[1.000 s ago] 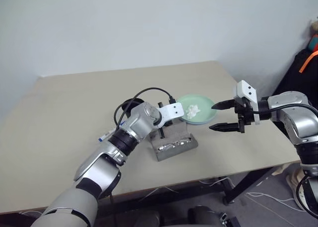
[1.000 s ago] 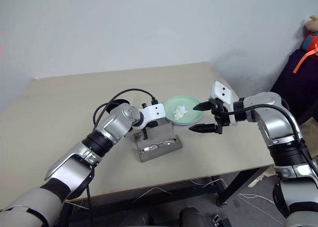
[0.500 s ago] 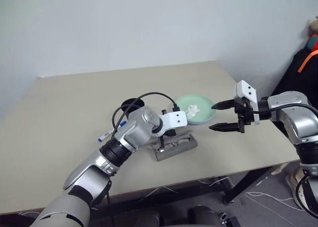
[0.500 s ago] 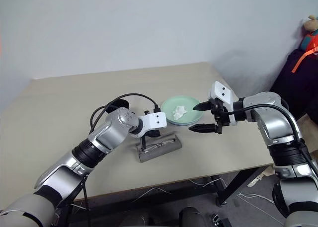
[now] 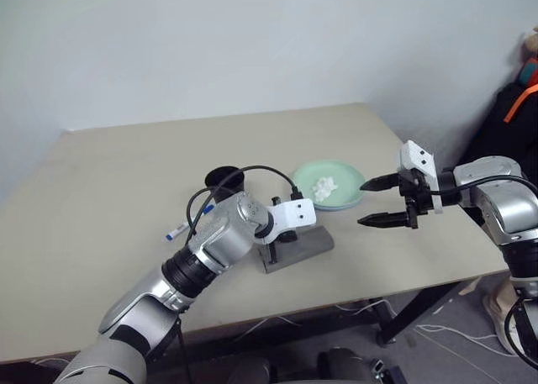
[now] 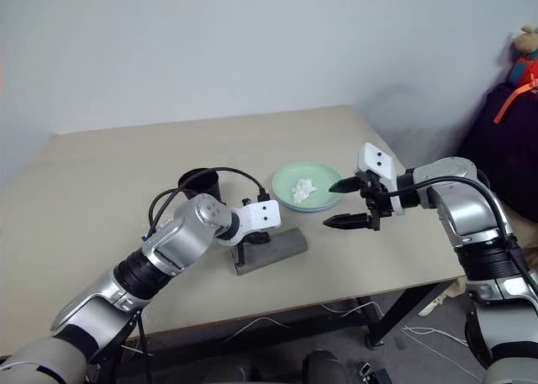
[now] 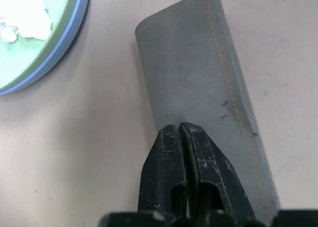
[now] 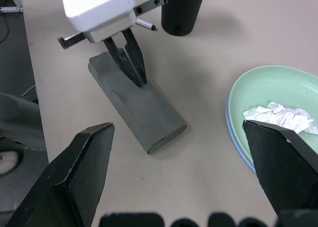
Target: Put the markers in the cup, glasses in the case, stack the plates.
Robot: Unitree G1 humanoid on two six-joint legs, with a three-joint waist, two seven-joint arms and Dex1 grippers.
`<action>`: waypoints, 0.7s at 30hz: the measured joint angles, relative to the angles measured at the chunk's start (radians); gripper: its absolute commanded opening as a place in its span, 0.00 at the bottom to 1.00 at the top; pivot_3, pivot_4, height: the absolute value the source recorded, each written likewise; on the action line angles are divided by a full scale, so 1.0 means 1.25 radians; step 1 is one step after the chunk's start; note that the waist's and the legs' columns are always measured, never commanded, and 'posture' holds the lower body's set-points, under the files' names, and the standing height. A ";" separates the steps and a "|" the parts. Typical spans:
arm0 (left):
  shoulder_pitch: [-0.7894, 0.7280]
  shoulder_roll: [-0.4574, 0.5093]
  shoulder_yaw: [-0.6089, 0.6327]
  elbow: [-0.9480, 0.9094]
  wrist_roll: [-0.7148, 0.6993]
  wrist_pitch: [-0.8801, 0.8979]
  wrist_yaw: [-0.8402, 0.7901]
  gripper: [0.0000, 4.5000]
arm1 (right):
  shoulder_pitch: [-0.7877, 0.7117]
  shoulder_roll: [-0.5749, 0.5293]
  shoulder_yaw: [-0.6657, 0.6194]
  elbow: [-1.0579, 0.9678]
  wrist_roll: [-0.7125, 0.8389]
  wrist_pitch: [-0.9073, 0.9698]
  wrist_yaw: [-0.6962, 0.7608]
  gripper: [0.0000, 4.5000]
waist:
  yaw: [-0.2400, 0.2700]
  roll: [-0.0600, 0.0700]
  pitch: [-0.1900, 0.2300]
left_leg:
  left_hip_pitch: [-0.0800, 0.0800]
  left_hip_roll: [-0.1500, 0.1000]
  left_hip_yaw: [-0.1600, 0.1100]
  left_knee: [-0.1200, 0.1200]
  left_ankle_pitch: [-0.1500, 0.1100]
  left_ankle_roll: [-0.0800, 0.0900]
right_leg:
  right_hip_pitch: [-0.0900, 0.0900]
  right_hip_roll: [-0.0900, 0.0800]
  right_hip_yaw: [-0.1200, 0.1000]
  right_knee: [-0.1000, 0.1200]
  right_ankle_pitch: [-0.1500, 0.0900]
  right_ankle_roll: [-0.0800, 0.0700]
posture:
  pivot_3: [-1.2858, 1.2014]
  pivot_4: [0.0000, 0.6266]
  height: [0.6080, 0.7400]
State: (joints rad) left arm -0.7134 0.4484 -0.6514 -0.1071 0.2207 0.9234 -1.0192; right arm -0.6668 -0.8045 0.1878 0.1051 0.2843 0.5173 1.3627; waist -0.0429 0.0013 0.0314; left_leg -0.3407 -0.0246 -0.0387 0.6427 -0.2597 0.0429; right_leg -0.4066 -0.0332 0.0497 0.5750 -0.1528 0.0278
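1. A beige rectangular table [image 5: 109, 174] stands against a pale wall, seen from above over two silver robot arms.
2. Near the table's middle lies the grey oblong fabric-covered glasses case [image 5: 307, 248], with its lid down. The glasses themselves cannot be seen.
3. The left gripper [image 7: 180, 129] points down at the case, its two black fingers pressed together and clenched on nothing. Their tips rest at or just above the closed lid near the middle of the case; whether they touch it cannot be told for sure.
4. Just behind the case, toward the wall, sits the round shallow mint green plastic plate [image 5: 329, 182], stacked on the light blue plate [image 7: 59, 50], whose rim shows beneath it. A small crumpled white tissue [image 5: 325, 185] lies in the green plate.
5. The tall black tapered plastic cup [image 5: 224, 183] stands upright to the left of the plates, behind the left arm.
6. A slim white marker with a blue cap [image 5: 188, 224] lies flat on the table to the left of the cup, partly hidden by the arm. A second marker cannot be made out.
7. The right gripper [image 5: 380, 202] hovers above the table to the right of the plates, pointing leftward, its fingers spread wide and empty.
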 measured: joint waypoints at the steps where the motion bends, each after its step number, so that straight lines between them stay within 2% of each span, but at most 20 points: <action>1: 0.003 0.000 0.000 -0.009 -0.002 0.010 0.005 0.01 | 0.000 0.000 0.000 0.000 -0.002 -0.002 0.002 1.00 | 0.000 0.000 0.000 | 0.000 0.000 0.000 0.000 0.000 0.000 | 0.000 0.000 0.000 0.000 0.000 0.000 | 0.52 0.00 0.90; 21: 0.019 0.005 -0.007 -0.033 -0.025 0.038 0.044 0.01 | 0.000 0.000 0.000 0.001 -0.010 -0.002 0.011 1.00 | 0.000 0.000 0.000 | 0.000 0.000 0.000 0.000 0.000 0.000 | 0.000 0.000 0.000 0.000 0.000 0.000 | 0.52 0.00 0.90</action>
State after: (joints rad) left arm -0.6899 0.4547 -0.6600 -0.1481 0.1898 0.9712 -0.9640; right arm -0.6672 -0.8044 0.1881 0.1062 0.2722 0.5146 1.3768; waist -0.0428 0.0013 0.0313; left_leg -0.3402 -0.0244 -0.0386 0.6428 -0.2597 0.0429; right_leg -0.4062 -0.0330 0.0497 0.5751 -0.1529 0.0276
